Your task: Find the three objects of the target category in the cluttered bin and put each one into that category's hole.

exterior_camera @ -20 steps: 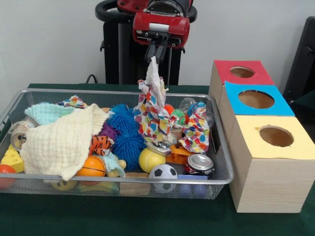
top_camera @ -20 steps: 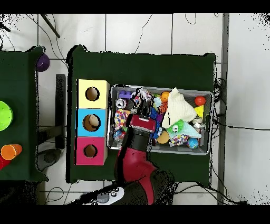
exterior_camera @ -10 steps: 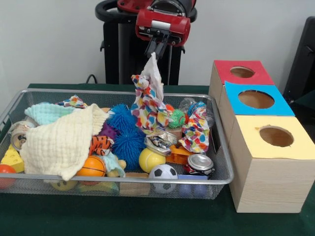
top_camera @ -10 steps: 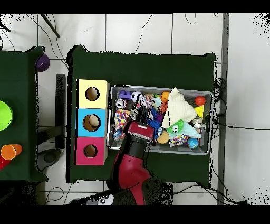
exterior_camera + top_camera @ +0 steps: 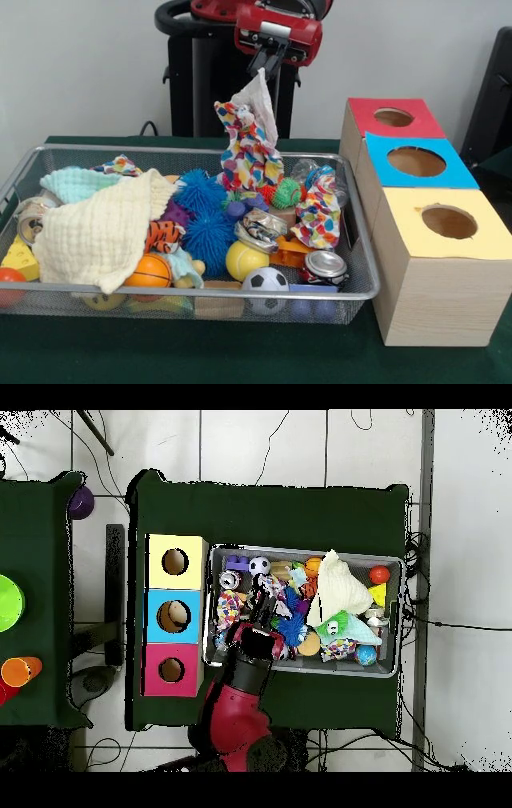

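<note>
My gripper [image 5: 266,66] is shut on the top of a white cloth with coloured patches [image 5: 248,144], which hangs from it above the middle of the wire mesh bin [image 5: 192,291]. In the overhead view the gripper [image 5: 258,622] is over the bin's left part. A second patterned cloth [image 5: 318,210] stands crumpled in the bin's right part. A third [image 5: 120,166] peeks out at the back left behind the cream cloth. The yellow-panelled hole [image 5: 449,222] is in the nearest wooden box at the right, and it also shows in the overhead view [image 5: 175,562].
The blue-panelled [image 5: 416,162] and red-panelled [image 5: 394,117] boxes stand behind the yellow one. The bin holds a cream waffle cloth [image 5: 100,228], a mint cloth [image 5: 72,183], blue spiky balls [image 5: 204,216], a soccer ball [image 5: 265,280], cans and several small toys.
My gripper has risen and moved right in the front view, lifting the patterned cloth higher until its lower end hangs just above the clutter.
</note>
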`<move>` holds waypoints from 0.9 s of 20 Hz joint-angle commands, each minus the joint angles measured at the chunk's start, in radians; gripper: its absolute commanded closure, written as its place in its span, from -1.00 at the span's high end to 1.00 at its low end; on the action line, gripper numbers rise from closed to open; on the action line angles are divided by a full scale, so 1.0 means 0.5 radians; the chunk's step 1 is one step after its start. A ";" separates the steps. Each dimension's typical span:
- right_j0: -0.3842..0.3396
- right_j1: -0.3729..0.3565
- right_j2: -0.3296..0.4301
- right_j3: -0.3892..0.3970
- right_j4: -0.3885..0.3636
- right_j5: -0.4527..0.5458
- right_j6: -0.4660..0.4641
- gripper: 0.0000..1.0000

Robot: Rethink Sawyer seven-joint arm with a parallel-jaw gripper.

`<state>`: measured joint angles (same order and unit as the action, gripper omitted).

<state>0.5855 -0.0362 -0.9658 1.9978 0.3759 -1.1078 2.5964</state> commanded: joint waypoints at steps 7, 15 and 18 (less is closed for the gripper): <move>0.268 0.257 0.196 0.100 0.634 0.086 -0.138 -1.00; 0.334 0.015 0.079 0.179 0.463 0.343 -0.049 -1.00; 0.397 -0.095 0.079 0.212 0.458 0.443 0.001 -1.00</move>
<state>0.7676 0.0009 -0.9785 2.1004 0.6034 -1.0223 2.5964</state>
